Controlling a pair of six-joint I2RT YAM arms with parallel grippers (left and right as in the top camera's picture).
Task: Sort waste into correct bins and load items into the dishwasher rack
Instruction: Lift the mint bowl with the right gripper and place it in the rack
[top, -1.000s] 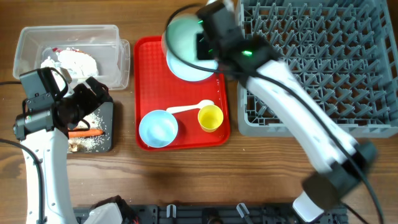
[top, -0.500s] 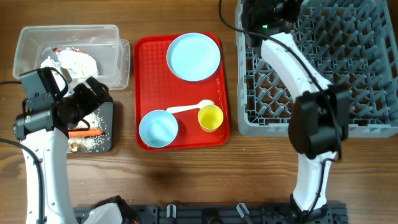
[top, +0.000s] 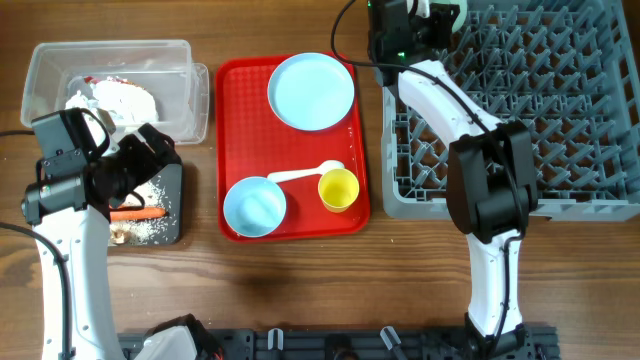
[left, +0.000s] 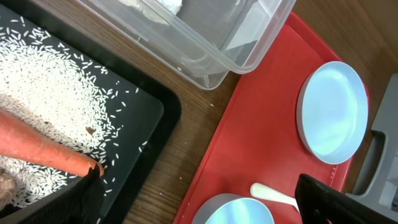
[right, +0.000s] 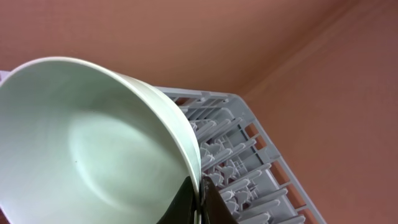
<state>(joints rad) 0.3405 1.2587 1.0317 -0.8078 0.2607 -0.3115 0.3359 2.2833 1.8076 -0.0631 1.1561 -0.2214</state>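
Green bowl (right: 81, 155) is up off the bench (top: 300, 290), tilted, right of the red tray (top: 240, 120), over the far-left corner of the rack (top: 540, 110). R fingers (right: 217, 208) pinch its rim. On the red tray: plate (top: 311, 91) at back; blue bowl (top: 254, 206), spoon (top: 305, 174) & yellow cup (top: 338, 189) at front. Left of it: clear tub (top: 110, 46) w/ crumpled paper (top: 115, 100), black tray (top: 176, 200) w/ carrot (top: 137, 213) & rice (top: 152, 228). L fingers (left: 329, 199) spread wide, holding nothing, over the black tray's edge nearest the red tray.

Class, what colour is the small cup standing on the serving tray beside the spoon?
Yellow; the cup shows best in the overhead view.
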